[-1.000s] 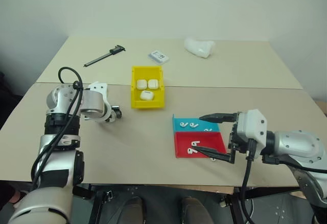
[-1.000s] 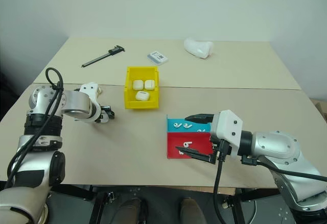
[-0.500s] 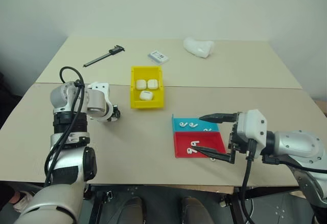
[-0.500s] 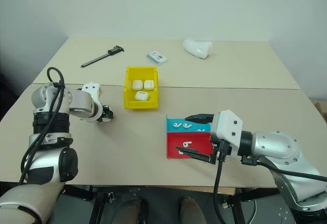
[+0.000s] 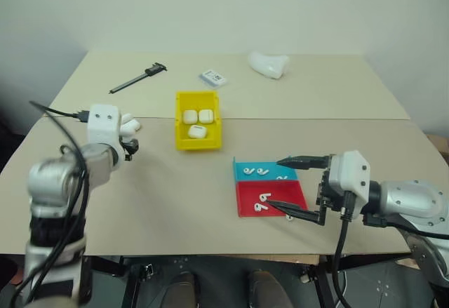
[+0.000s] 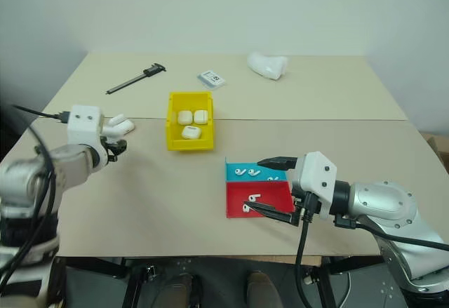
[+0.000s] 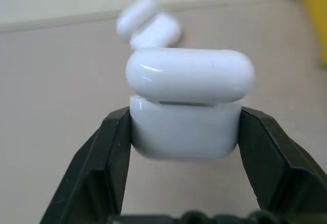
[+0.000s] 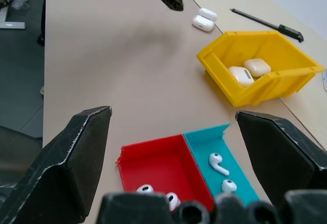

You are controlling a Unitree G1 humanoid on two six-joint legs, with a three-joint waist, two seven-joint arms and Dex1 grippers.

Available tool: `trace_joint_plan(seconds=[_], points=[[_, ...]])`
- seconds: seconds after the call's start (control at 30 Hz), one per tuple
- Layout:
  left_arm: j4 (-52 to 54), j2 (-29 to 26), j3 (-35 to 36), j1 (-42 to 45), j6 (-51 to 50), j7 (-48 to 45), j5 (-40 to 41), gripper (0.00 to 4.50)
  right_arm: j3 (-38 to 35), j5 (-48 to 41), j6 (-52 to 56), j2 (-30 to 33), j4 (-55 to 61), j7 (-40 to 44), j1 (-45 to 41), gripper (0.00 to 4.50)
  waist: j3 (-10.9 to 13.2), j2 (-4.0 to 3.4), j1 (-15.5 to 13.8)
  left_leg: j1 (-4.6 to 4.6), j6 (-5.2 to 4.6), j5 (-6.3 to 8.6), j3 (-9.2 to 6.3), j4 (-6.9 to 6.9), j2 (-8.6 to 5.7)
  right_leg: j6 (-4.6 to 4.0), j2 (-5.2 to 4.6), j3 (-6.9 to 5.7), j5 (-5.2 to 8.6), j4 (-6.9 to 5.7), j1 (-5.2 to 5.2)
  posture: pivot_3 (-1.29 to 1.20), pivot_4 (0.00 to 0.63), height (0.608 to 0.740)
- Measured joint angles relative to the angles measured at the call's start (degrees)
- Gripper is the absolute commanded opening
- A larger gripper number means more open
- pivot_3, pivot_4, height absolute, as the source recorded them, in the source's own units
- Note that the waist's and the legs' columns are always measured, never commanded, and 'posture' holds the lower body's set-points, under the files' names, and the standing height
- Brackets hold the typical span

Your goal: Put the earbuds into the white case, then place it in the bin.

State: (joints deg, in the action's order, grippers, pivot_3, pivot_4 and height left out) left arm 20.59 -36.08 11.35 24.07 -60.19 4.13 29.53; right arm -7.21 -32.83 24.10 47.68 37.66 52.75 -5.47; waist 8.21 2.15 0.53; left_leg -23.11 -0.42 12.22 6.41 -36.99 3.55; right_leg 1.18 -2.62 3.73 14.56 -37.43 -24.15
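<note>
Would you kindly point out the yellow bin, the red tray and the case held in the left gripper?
yellow bin (image 5: 181, 127), left eye view, its left wall.
red tray (image 5: 280, 197), left eye view, bare floor.
white case (image 7: 185, 132), left wrist view, its body between the fingers.

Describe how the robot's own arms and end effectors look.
Both arms are silver-grey metal with black joint sections and loose black cables. Each wrist ends in a white boxy housing. The left end effector and right end effector each have two black, tapering fingers.
</note>
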Motion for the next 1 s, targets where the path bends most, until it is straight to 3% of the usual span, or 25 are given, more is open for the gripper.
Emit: trace_joint_plan(seconds=[0.07, 0.23, 0.47, 0.63, 0.83, 0.93, 1.0], points=[[1.43, 2.02, 2.43, -2.82, 9.31, -7.02, 0.93, 2.8, 0.15, 0.01, 0.0, -0.02, -0.16, 0.22, -0.41, 4.5, 0.0, 0.0, -0.7, -0.04, -0.02, -0.02, 0.1, 0.0, 0.04, -0.09, 0.0, -0.21, -0.06, 0.25, 0.1, 0.0, 0.15, 0.74], [1.36, 3.51, 8.39, -0.43, 16.1, -27.34, 14.62, 2.8, 0.68, 0.08, -0.07, -0.33, -1.2, 0.52, -1.06, 4.5, -0.01, 0.01, -1.15, -0.19, -0.19, -0.08, 0.1, -0.01, 0.09, -0.11, 0.07, -0.3, -0.11, 0.38, 0.07, 0.0, 0.15, 0.74], [-1.64, 8.5, -1.02, 4.63, 25.67, -51.3, 18.92, 2.8, 1.52, 1.54, -0.48, -0.69, -1.78, -0.11, -2.6, 4.5, -0.01, 0.01, -1.03, -0.18, -0.26, -0.06, 0.07, -0.11, 0.09, -0.05, 0.19, -0.27, -0.1, 0.33, 0.11, 0.0, 0.15, 0.74], [-6.57, 13.17, -6.44, 9.41, 30.94, -61.23, 18.76, 2.8, 2.04, 4.49, -0.49, -0.5, -1.68, -1.27, -2.7, 4.5, -0.01, 0.0, -0.72, -0.22, -0.27, -0.06, 0.04, -0.12, 0.08, -0.01, 0.21, -0.24, -0.08, 0.34, 0.1, 0.0, 0.15, 0.74], [-9.07, 17.28, -9.2, 12.38, 35.11, -66.73, 18.18, 2.8, 2.05, 7.27, 2.5, 6.78, -0.77, -0.78, -2.81, 4.5, -0.02, -0.02, -0.36, -0.25, -0.31, -0.04, -0.05, -0.16, 0.08, 0.05, 0.2, -0.19, -0.07, 0.35, 0.09, 0.0, 0.15, 0.74], [-9.17, 18.08, -10.35, 12.41, 36.46, -68.77, 17.67, 2.8, 2.03, 7.03, 4.11, 11.74, -0.69, 2.42, -3.94, 3.89, -0.02, -0.03, -0.05, -0.21, -0.31, -0.04, -0.11, -0.17, 0.09, 0.05, 0.21, -0.2, -0.07, 0.34, 0.11, 0.0, 0.15, 0.74], [-9.33, 18.07, -10.54, 12.39, 36.99, -69.8, 17.26, 2.8, 2.02, 7.11, 4.1, 15.22, -0.51, 5.1, -4.48, 3.2, -0.02, -0.03, 0.17, -0.2, -0.32, -0.04, -0.15, -0.17, 0.12, 0.06, 0.24, -0.21, -0.06, 0.34, 0.12, 0.0, 0.15, 0.74]])
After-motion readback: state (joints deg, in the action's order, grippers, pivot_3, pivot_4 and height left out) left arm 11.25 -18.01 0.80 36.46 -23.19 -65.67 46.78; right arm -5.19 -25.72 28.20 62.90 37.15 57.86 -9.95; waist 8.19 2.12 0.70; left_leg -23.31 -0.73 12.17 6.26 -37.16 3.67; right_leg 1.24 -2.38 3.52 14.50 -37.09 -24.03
